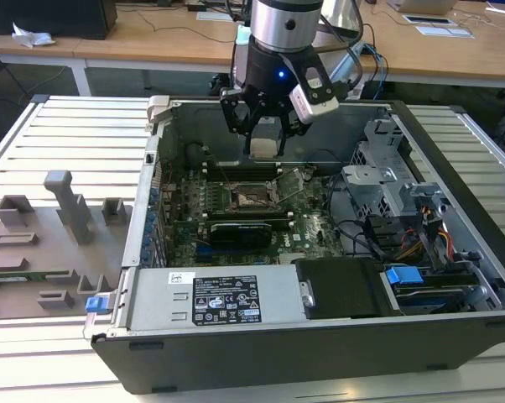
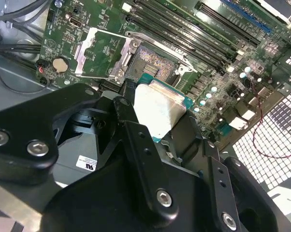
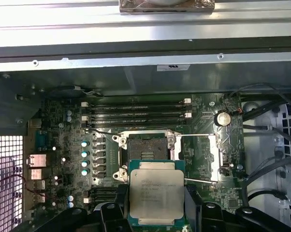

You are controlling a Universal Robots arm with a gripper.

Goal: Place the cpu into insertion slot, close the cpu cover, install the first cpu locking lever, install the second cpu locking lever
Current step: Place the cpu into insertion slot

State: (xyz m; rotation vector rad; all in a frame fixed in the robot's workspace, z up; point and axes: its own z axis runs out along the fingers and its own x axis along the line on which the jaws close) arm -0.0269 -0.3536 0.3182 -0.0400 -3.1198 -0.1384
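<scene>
Slatted worktop (image 1: 68,126), open computer case (image 1: 320,353): gripper (image 1: 265,138) clamps the cpu (image 3: 156,195) above the empty insertion slot (image 3: 146,152), cpu cover (image 3: 213,157) lying open beside the slot; nothing installed yet

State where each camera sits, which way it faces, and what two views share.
Exterior view: off the arm, above the open case, looking down into it; the arm and gripper show, holding the cpu.
First wrist view: on the arm, facing straight down at the board; the gripper flanks the cpu near the empty slot.
Second wrist view: on the arm, looking slantwise past the gripper's black body at cpu, slot and open cover.
Shared: both wrist views show the gripped cpu, empty slot and open cover.
</scene>
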